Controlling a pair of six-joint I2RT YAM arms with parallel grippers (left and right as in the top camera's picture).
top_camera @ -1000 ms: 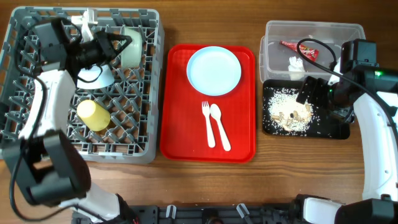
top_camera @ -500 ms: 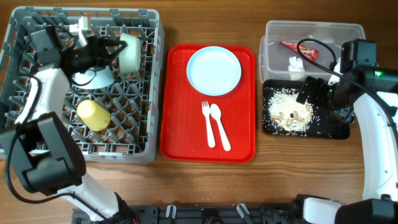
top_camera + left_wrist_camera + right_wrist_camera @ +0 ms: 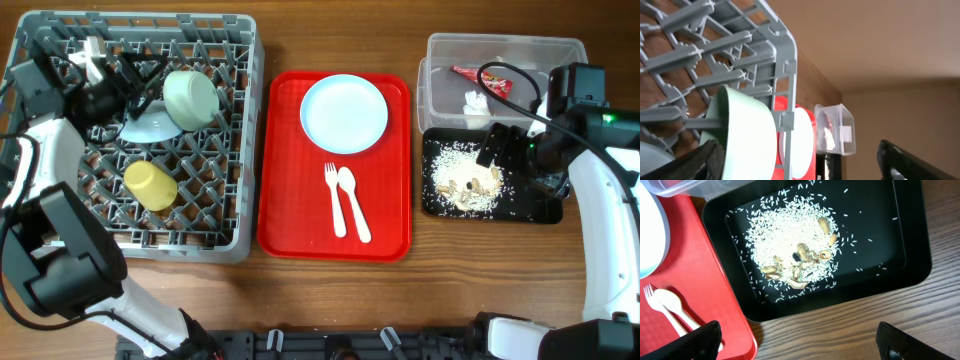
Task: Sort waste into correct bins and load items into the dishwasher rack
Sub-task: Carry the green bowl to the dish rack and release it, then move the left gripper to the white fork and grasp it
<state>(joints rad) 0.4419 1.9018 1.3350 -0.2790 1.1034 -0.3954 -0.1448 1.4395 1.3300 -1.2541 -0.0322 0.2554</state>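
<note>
Loading the dish rack looks like the step in hand; at the far left the grey rack [image 3: 235, 150] sits on the counter [image 3: 330, 300], and the left tool [image 3: 138, 72] hangs over its back rows with its fingers spread wide and nothing between them; a mint bowl [image 3: 190, 98] lies on its side among the pegs, close by one finger in the left wrist view but free of any grip; a second bowl [image 3: 148, 127] rests just beside it, and the yellow cup [image 3: 150, 185] lies nearer the front.

At the centre, the red tray [image 3: 285, 220] carries what I judge is left to load: the pale-blue plate [image 3: 344, 113] flat at the back, with the white fork [image 3: 333, 200] and spoon [image 3: 352, 203] side by side in front of it.

On the right, the waste appears sorted; the red wrapper [image 3: 468, 72] and white scrap [image 3: 476, 100] sit in the clear tub [image 3: 560, 50], and the rice scraps [image 3: 790, 245] are spread in the black tray [image 3: 912, 255]; the right tool [image 3: 505, 145] hovers over that tray, fingers apart and empty.

The next move probably calls for the left tool to cross to the plate, catch its rim, since it lies flat, and stand it on edge between the pegs.
</note>
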